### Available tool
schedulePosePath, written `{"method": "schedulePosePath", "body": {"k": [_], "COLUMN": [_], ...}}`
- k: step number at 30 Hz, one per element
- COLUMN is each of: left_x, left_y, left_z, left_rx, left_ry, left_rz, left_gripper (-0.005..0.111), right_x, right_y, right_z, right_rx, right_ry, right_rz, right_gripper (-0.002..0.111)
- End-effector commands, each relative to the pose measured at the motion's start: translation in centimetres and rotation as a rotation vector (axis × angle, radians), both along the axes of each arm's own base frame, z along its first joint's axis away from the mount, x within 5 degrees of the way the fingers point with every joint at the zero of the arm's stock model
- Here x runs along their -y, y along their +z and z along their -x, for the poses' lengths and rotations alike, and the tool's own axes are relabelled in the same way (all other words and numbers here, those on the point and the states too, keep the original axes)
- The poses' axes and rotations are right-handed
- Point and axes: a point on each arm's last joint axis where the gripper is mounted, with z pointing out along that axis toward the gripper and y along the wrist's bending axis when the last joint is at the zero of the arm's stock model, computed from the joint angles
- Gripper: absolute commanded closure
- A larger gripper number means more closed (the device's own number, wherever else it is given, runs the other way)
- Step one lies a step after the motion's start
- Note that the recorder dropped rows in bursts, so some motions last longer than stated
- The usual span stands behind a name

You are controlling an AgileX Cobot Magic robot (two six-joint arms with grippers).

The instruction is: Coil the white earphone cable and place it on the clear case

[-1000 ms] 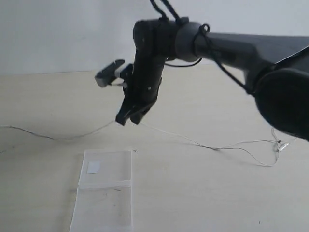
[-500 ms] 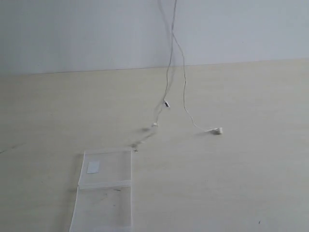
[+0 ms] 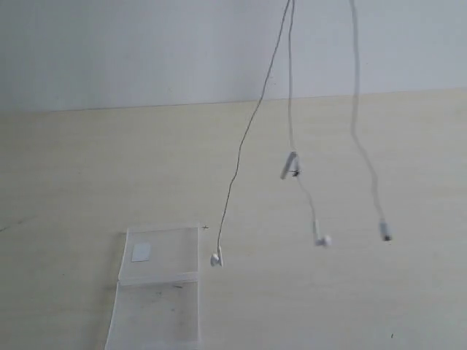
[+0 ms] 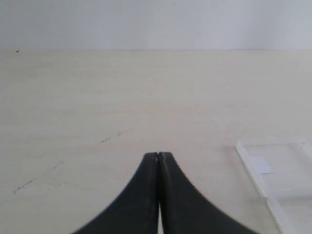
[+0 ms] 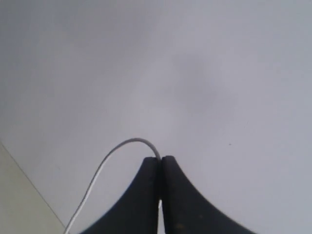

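Observation:
The white earphone cable (image 3: 252, 124) hangs from above the exterior view's top edge in three strands. One earbud (image 3: 217, 258) dangles just right of the clear case (image 3: 159, 284). The other earbud (image 3: 322, 239), the inline remote (image 3: 290, 165) and the plug (image 3: 385, 230) hang over the table. My right gripper (image 5: 161, 158), raised out of the exterior view and facing the grey wall, is shut on the cable (image 5: 114, 151), which loops out of its tips. My left gripper (image 4: 159, 155) is shut and empty, low over the table, with the case (image 4: 278, 165) beside it.
The pale wooden table (image 3: 379, 306) meets a grey wall (image 3: 109, 51) at the back. A white square sticker (image 3: 141, 252) sits on the case's far panel. A few dark scuffs (image 4: 112, 138) mark the tabletop.
The cable has been lifted higher off the table: both earbuds, which lay on the surface half a second ago, now dangle, and the plug strand has swung into view. The right arm left the view earlier.

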Motion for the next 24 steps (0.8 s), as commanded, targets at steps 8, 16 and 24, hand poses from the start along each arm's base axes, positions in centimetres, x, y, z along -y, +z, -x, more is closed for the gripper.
{"method": "schedulePosePath", "body": {"k": [8, 16, 24], "left_x": [0.00, -0.24, -0.47], "left_y": [0.05, 0.06, 0.14], "left_z": [0.01, 0.02, 0.02], "left_rx": [0.015, 0.011, 0.004], "left_ry": [0.003, 0.010, -0.022], "left_rz": [0.006, -0.070, -0.277], "left_gripper": [0.107, 0.107, 0.107], "right_x": [0.01, -0.02, 0.01], "right_y": [0.19, 0.17, 0.17], "right_z": [-0.04, -0.02, -0.04], "right_rx": [0.020, 0.015, 0.017], "right_ry": [-0.005, -0.002, -0.004], "right_rz": [-0.013, -0.016, -0.014], "right_gripper": [0.108, 0.108, 0.108]}}
